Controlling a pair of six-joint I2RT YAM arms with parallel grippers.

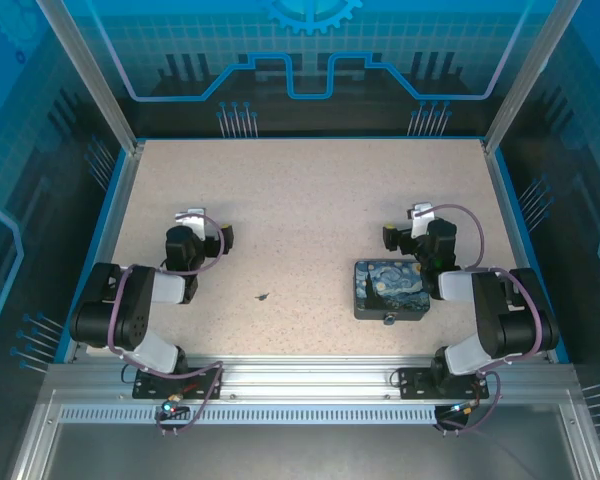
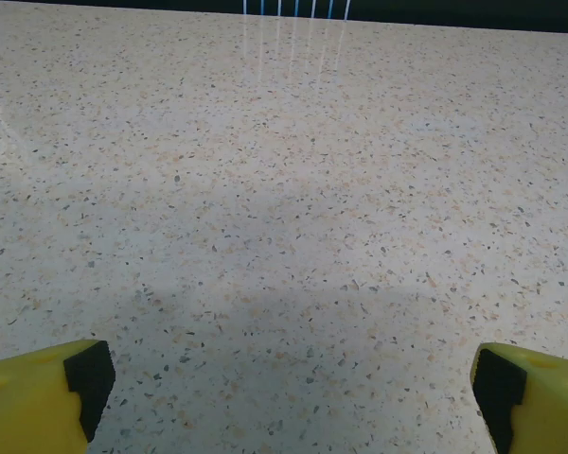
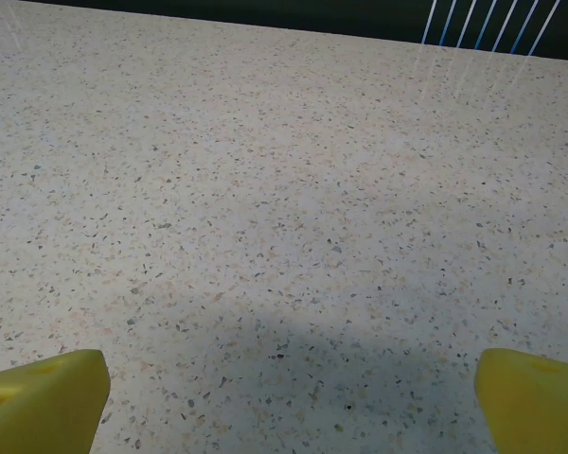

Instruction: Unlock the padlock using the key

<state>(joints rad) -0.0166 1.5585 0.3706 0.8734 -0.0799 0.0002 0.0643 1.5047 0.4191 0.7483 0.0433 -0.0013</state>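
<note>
The key is a tiny dark sliver lying on the speckled table between the two arms. The padlock is a small metal piece at the near edge of the dark painted box. My left gripper is left of and beyond the key, well apart from it. My right gripper is just beyond the box's far right corner. In the left wrist view the left gripper stands open over bare table. The right gripper in its wrist view is open too, with nothing between its yellow fingers.
The table is walled by blue panels at the back and sides, with metal posts at the far corners. An aluminium rail with the arm bases runs along the near edge. Purple cables loop off both arms.
</note>
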